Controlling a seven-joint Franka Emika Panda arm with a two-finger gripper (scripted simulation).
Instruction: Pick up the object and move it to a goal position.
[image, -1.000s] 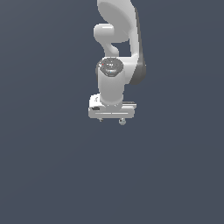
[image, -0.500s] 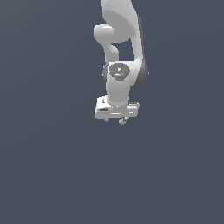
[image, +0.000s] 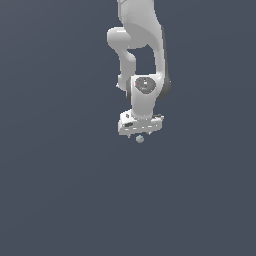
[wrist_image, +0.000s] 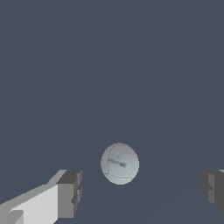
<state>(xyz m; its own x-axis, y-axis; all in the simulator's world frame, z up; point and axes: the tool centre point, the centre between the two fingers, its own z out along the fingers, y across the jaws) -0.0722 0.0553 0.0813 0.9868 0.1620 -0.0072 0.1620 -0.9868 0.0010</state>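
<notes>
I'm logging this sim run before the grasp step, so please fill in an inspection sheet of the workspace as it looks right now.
Surface: plain dark grey-blue ground, no marks or edges visible.
Job's things: one small pale grey ball, seen in the wrist view lying between the two fingers and touching neither.
Clutter: nothing seen.
Grippers: white gripper points down just above the ball, jaws open, with clear gaps on both sides of the ball in the wrist view.
Cables: nothing seen.
Surroundings: only the white arm rising out of the exterior view's top; no goal marker seen.
</notes>
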